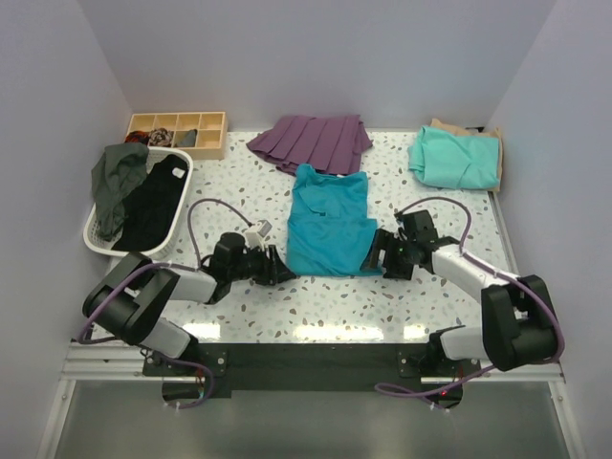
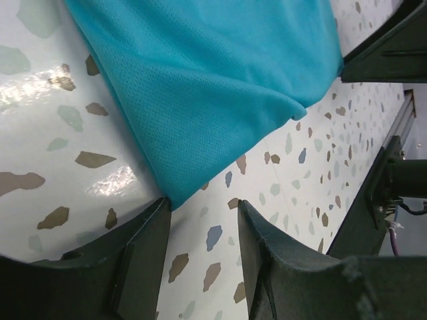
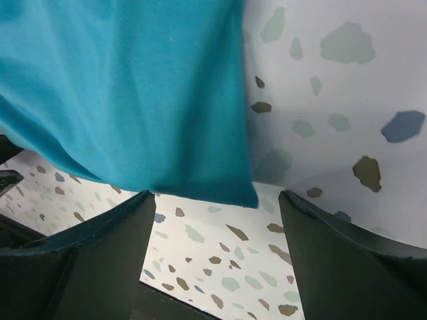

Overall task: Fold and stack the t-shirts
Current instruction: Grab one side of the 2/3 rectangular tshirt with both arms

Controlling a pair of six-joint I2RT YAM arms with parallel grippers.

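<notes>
While nothing is gripped, the teal shirt (image 1: 328, 222) lies at frame centre, lower hem corners framed by the spread-fingered left gripper (image 1: 280, 270) and right gripper (image 1: 374, 257); both corners should be pinched evenly, then lifted together.

Left arm (image 1: 158, 292) lower left of frame, stretched low toward centre. Left gripper (image 1: 276, 269) jaws parted, narrow gap. Right arm (image 1: 478, 282) lower right, reaching in toward centre. Right gripper (image 1: 374, 256) jaws spread wide. Grippers face each other, apart.
</notes>
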